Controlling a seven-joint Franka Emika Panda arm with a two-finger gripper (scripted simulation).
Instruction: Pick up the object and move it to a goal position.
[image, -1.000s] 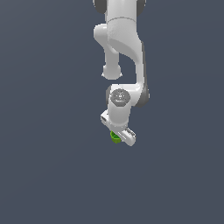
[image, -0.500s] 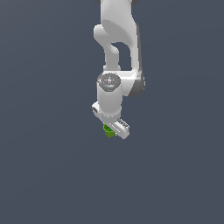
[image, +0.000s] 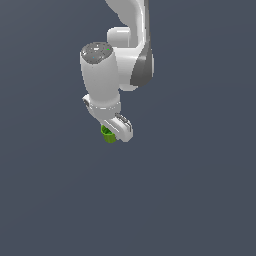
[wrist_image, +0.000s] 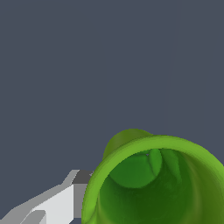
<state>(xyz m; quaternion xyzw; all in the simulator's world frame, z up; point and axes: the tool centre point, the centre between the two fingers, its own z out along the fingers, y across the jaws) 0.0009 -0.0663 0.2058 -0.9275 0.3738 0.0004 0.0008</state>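
**Object in the end effector; goal not visible**

Exterior view: The white arm (image: 112, 60) reaches down from the top of the frame. The end effector (image: 116, 131) hangs at its lower end, and the green cup-like object (image: 108, 134) sits at the fingertips, partly covered by the white finger housing. The end effector appears closed on the object, though the fingers themselves are too small to separate here. No shadow or contact line shows beneath the object; whether it is lifted clear cannot be told. Judgement: the pick looks done, the move to the goal remains. No goal marker is seen.

Wrist view: The object (wrist_image: 157, 183) fills the near corner, its hollow mouth and darker inside facing the camera. One white finger (wrist_image: 52, 205) lies just beside its rim; the opposite finger is out of frame.

Surface and room: both views show only a flat, uniform dark grey-blue field. No worktop edge, wall or other item can be made out.
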